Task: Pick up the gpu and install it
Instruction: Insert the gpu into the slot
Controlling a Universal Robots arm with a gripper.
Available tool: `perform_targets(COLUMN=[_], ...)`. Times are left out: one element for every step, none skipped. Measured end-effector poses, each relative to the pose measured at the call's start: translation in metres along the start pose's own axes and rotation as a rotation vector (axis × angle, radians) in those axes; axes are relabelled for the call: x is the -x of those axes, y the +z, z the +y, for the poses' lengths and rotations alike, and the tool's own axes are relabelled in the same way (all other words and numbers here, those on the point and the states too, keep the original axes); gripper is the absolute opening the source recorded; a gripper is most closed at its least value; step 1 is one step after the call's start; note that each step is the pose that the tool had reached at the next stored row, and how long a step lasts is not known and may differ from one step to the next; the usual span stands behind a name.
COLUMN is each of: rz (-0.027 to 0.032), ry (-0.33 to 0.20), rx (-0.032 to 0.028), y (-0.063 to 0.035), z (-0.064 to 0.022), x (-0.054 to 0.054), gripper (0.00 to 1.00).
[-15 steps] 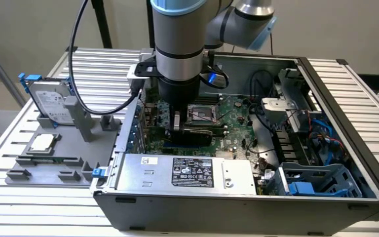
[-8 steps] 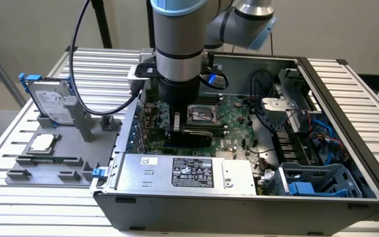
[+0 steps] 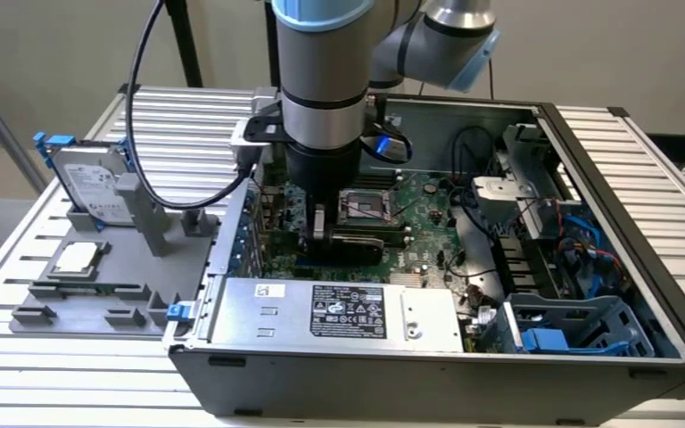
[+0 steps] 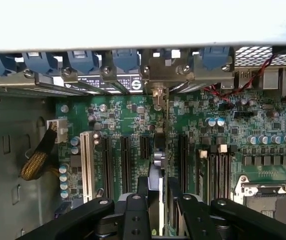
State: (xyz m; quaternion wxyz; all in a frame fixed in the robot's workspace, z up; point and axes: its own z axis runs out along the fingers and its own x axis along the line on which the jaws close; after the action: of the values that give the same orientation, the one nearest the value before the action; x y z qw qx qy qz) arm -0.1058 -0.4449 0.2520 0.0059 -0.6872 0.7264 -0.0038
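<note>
Open computer case [image 3: 438, 374] on a slatted metal table [image 3: 33, 357], shown in the exterior view and the wrist view. Along the case's near wall lies the silver power supply [image 3: 336, 312] with its black label. At the near corner toward the exterior view's right sits a blue drive cage [image 3: 574, 330].

Just behind the power supply, the tool [image 3: 318, 242] is lowered inside the case over the green motherboard [image 3: 426, 201]. In the wrist view, the tool [image 4: 158, 200] has its two black fingers [image 4: 135, 215] drawn close together on the gpu [image 4: 156, 165], a thin card seen edge-on that stands upright between them. The card runs forward to its silver end bracket [image 4: 158, 95], which meets the rear wall of the case among the blue slot clips [image 4: 82, 62]. The card's lower edge lies along a black expansion slot; whether it is fully seated cannot be told. A white slot [image 4: 86, 165] and further black slots [image 4: 125, 165] stand parallel beside it, and the processor socket [image 4: 268, 192] lies toward the board's other side.

On the table near the edge at the exterior view's left, a grey fixture [image 3: 93, 285] carries a hard drive [image 3: 93, 187] in a blue frame, standing upright, and a small square chip [image 3: 78, 259] lying flat.

Farther back, the grey and silver arm [image 3: 325, 80] rises out of the case, with a black cable [image 3: 140, 98] looping beside it.
</note>
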Motion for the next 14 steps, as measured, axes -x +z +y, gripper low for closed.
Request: perform_targets(rz=[0.0001, 0.0001, -0.0001, -0.0001, 0.0000, -0.0001, 0.0002, -0.0001, 0.0001, 0.0000, -0.0001, 0.0001, 0.0000, 0.0001], ry=[0.000, 0.000, 0.000, 0.000, 0.000, 0.000, 0.000, 0.000, 0.000, 0.000, 0.000, 0.000, 0.000, 0.000], rx=[0.0000, 0.0001, 0.0001, 0.0001, 0.0001, 0.0000, 0.0002, 0.0001, 0.0003, 0.0002, 0.0001, 0.0002, 0.0002, 0.0002], y=[-0.0020, -0.0053, -0.0096, -0.0140, -0.0185, -0.0230, -0.0274, -0.0323, -0.0368, -0.0406, -0.0432, -0.0451, -0.0462, -0.0468], z=[-0.0001, -0.0001, -0.0003, -0.0003, -0.0004, -0.0004, -0.0005, -0.0006, -0.0007, -0.0007, -0.0008, -0.0008, -0.0008, -0.0008], x=[0.000, 0.000, 0.000, 0.000, 0.000, 0.000, 0.000, 0.000, 0.000, 0.000, 0.000, 0.000, 0.000, 0.000], gripper=[1.00, 1.00, 1.00, 1.00, 1.00, 1.00, 1.00, 1.00, 1.00, 0.00, 0.00, 0.00, 0.00, 0.00])
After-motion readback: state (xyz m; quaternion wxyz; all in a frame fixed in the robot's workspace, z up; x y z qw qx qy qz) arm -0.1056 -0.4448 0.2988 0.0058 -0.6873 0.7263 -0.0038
